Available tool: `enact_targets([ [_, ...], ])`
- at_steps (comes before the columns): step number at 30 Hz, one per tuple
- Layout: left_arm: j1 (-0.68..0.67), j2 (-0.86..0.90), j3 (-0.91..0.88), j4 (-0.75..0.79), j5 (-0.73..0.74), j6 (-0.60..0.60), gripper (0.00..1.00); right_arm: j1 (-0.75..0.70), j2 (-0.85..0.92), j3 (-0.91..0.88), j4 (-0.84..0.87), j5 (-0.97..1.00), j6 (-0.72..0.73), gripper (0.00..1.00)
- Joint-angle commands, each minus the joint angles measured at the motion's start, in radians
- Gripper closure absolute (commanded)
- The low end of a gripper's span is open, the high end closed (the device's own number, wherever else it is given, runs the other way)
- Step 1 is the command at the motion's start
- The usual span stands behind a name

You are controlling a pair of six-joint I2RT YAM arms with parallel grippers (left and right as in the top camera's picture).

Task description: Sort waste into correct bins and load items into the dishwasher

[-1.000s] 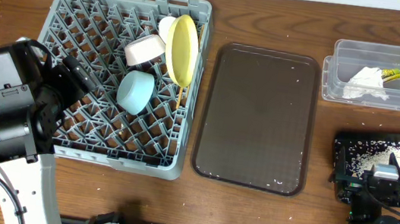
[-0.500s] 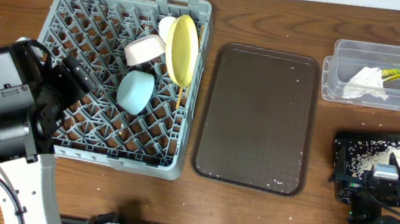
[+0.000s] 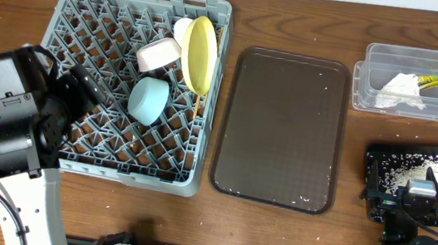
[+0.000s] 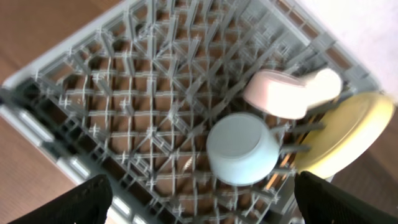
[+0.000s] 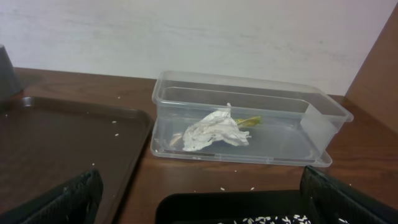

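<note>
The grey dish rack [image 3: 90, 15] holds the yellow plate [image 3: 201, 53] on edge, the pinkish-white bowl [image 3: 159, 55], the light-blue bowl [image 3: 148, 100] and a cream cup [image 3: 182, 28]. A chopstick tip [image 3: 197, 103] pokes out under the plate. The left wrist view shows the light-blue bowl [image 4: 241, 149], pink bowl [image 4: 278, 96] and plate [image 4: 342, 134]. My left gripper [image 4: 202, 214] is open and empty over the rack. The clear tub [image 3: 421, 83] holds the napkin [image 3: 397, 89] and wrapper [image 3: 429, 80]. The black bin [image 3: 377, 163] holds crumbs [image 3: 401, 172]. My right gripper [image 5: 202, 214] is open, empty, near the bin.
The dark brown tray [image 3: 281, 130] lies between the rack and the bins, with a few pale crumbs on it. The right wrist view shows the clear tub [image 5: 249, 93], the tray [image 5: 62, 143] and the black bin's rim [image 5: 236, 205]. A few crumbs lie on the table.
</note>
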Motion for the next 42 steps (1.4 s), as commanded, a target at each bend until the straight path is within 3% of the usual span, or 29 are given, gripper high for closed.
enact_targets([
  [1, 0.003, -0.03, -0.003, -0.022, -0.016, -0.008, 0.05, -0.018, -0.006, -0.002, -0.003, 0.013, -0.013, 0.01],
  [5, -0.04, -0.112, -0.076, -0.01, -0.024, -0.005, 0.05, -0.018, -0.006, -0.002, -0.003, 0.013, -0.013, 0.01],
  [9, -0.113, -0.214, -0.205, 0.095, -0.023, 0.07, 0.05, -0.018, -0.006, -0.002, -0.003, 0.013, -0.013, 0.01],
  [14, -0.205, -0.395, -0.457, 0.271, -0.023, 0.148, 0.05, -0.018, -0.006, -0.002, -0.003, 0.013, -0.013, 0.01],
  [24, -0.269, -0.789, -1.015, 0.658, -0.018, 0.15, 0.05, -0.018, -0.006, -0.002, -0.003, 0.013, -0.013, 0.01],
  [36, -0.297, -1.099, -1.287, 0.969, 0.03, 0.15, 0.05, -0.018, -0.006, -0.002, -0.003, 0.013, -0.013, 0.01],
  [42, -0.307, -1.117, -1.381, 1.101, 0.029, 0.15, 0.05, -0.018, -0.006, -0.002, -0.003, 0.013, -0.013, 0.01],
])
